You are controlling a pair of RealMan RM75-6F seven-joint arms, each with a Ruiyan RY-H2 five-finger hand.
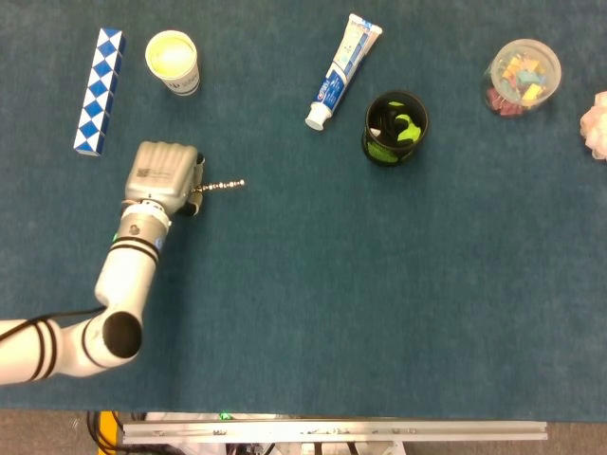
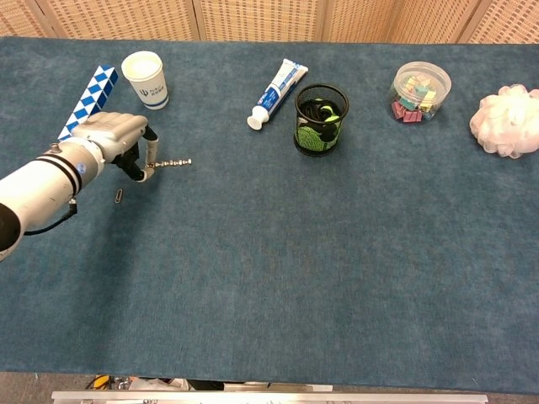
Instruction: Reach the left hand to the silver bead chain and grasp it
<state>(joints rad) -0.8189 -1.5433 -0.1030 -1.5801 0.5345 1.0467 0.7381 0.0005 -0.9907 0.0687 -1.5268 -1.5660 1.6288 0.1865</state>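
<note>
At the left of the frame, the left hand [image 2: 114, 136] pinches one end of the silver bead chain [image 2: 171, 163], its fingers curled around that end so the free length sticks out rightward

The silver bead chain [image 1: 220, 186] is a short, thin string of small shiny beads. It sticks out almost straight to the right from the left hand [image 1: 163, 176], which pinches one end, above the blue tabletop [image 1: 313, 284].
</note>
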